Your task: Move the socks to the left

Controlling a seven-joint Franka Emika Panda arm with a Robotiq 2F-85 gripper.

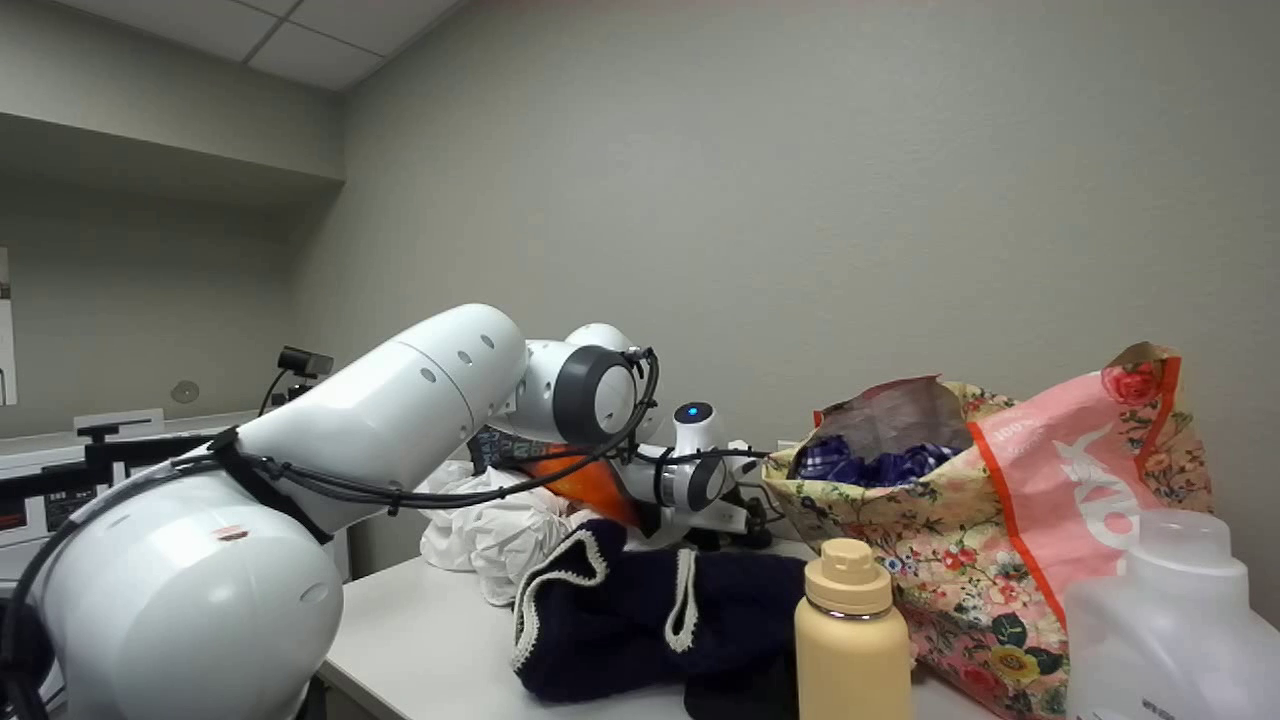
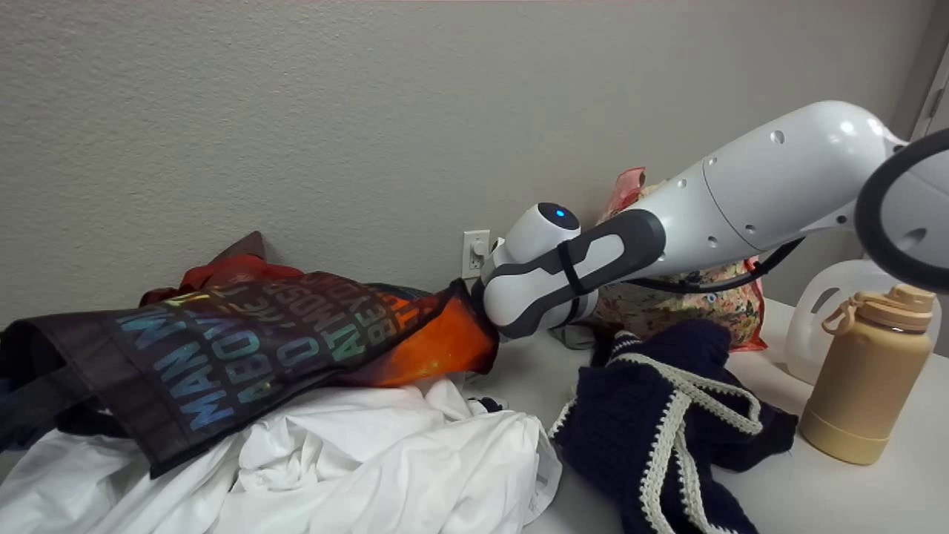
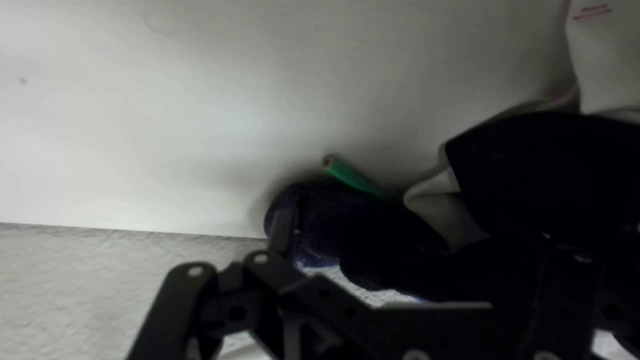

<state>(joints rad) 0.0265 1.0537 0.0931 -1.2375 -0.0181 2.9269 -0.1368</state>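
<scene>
Claw [image 3: 425, 242] spread wide, unclenched! Dark socks [image 3: 325, 220], it seems, lie at the edge of the table [image 3: 150, 125], beside a green stick [image 3: 352, 177] only the wrist view catches; in an exterior view alone, purple plaid cloth [image 1: 875, 467] peeks from the floral bag [image 1: 960, 570]!

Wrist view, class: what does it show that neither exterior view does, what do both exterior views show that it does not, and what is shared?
Only the wrist view: a green stick and two red marks on pale cloth.
Only the exterior views: a tan bottle, a flowered bag and a translucent jug.
Shared: the white tabletop, with dark cloth and pale cloth on it; whether the same pieces, I cannot tell. The dark blue bundle, perhaps socks, I cannot match between views.
</scene>
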